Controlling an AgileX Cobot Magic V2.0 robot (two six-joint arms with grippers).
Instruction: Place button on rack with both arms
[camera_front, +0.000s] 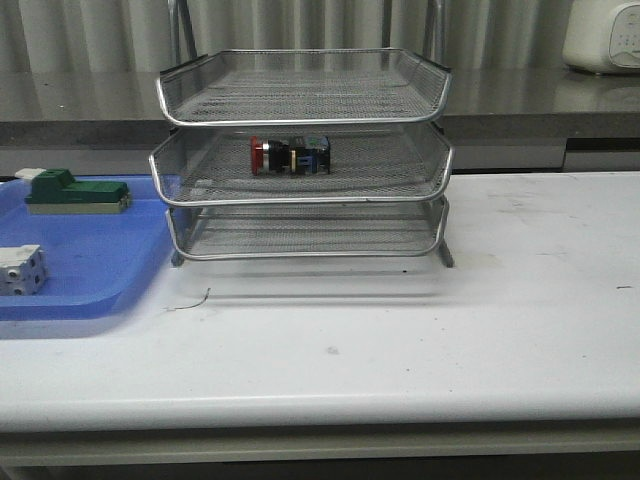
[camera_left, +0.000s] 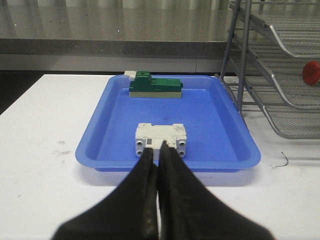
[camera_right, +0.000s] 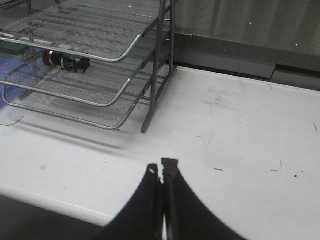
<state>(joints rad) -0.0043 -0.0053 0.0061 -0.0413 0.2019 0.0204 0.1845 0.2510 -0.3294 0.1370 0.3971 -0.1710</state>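
Nearest your wrist cameras: the left gripper (camera_left: 159, 150) has its fingers pressed together with nothing between them, hovering just before the blue tray (camera_left: 100, 130); the right gripper (camera_right: 162, 172) is likewise pinched closed and empty, over the bare white table (camera_front: 400, 350). You can see the button (camera_front: 290, 156) lying on its side on the middle tier of the rack (camera_front: 300, 120), red head toward the robot's left. In the tray sit a green-white block (camera_front: 75, 190) and a white cube part (camera_front: 20, 268), well apart from each other.
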